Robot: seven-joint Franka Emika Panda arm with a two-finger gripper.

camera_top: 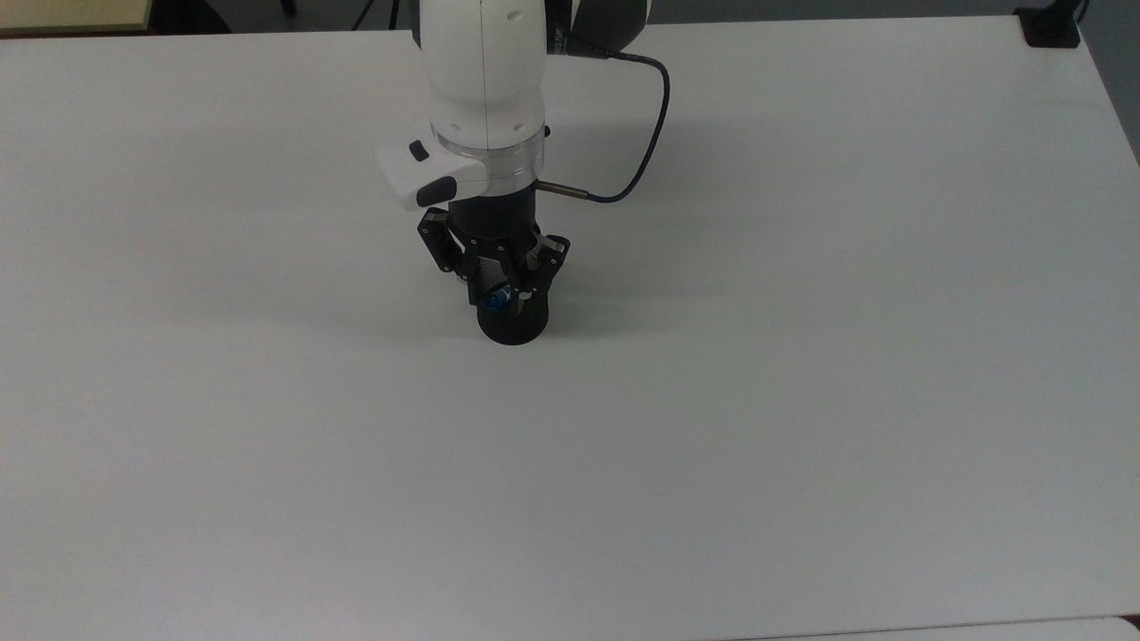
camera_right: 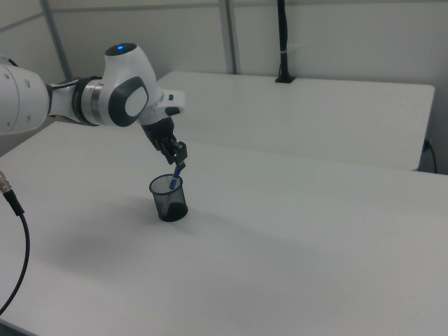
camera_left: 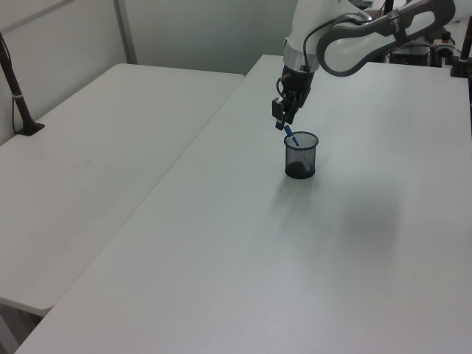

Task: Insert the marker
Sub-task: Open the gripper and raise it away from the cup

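Observation:
The marker (camera_top: pixel 492 302) stands tilted inside the black mesh cup (camera_top: pixel 512 328), its blue cap leaning out over the rim. In the left view the blue cap (camera_left: pixel 290 135) pokes out of the cup (camera_left: pixel 301 156) towards the left view's left. My gripper (camera_top: pixel 503 289) hangs just above the cup's mouth with its fingers spread and nothing held between them. In the left view the gripper (camera_left: pixel 282 122) sits a little above the cap. The right view shows the gripper (camera_right: pixel 180 155) over the cap (camera_right: pixel 177 172) and the cup (camera_right: pixel 169 198).
The cup stands alone on a wide white table (camera_top: pixel 802 356). A second white table (camera_left: pixel 96 147) adjoins it, with a black post (camera_left: pixel 15 81) clamped at its edge. A dark cable (camera_top: pixel 650 133) loops off the wrist.

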